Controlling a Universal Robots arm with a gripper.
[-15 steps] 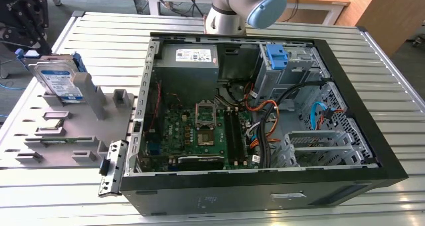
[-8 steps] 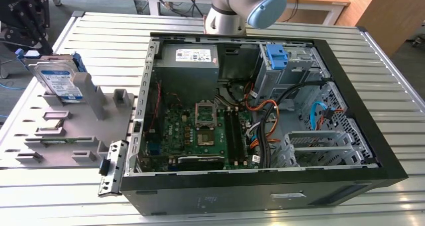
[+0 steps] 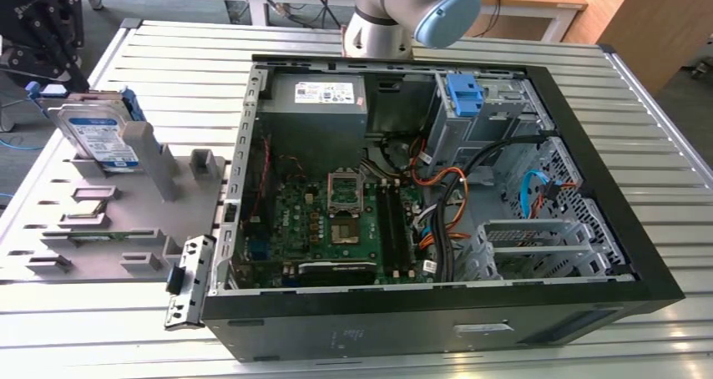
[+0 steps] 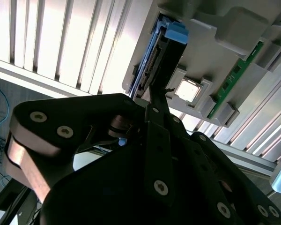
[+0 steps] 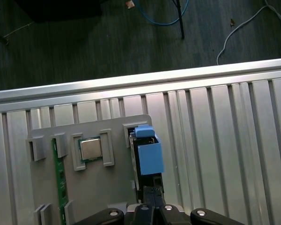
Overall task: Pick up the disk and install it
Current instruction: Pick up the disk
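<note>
The disk (image 3: pixel 98 137) stands upright on edge in a slot of the grey holder tray (image 3: pixel 112 229) at the exterior view's left, its white-and-blue label facing forward and a blue bracket around it. Both wrist views show it edge-on, disk (image 5: pixel 147 157) and disk (image 4: pixel 161 56). My black gripper (image 3: pixel 50 66) hangs just above and behind the disk's upper end. In the wrist views the gripper (image 5: pixel 153 191) (image 4: pixel 158 91) has its fingers together, tips close to the disk's connector edge, with nothing between them.
An open computer case (image 3: pixel 446 308) lies in the middle of the slatted table, with a motherboard, cables, a grey power supply (image 3: pixel 317 103) and a blue bracket (image 3: pixel 462 93) in the drive bay. The tray also holds a processor chip (image 5: pixel 91 150) and a green memory stick (image 5: pixel 59 173).
</note>
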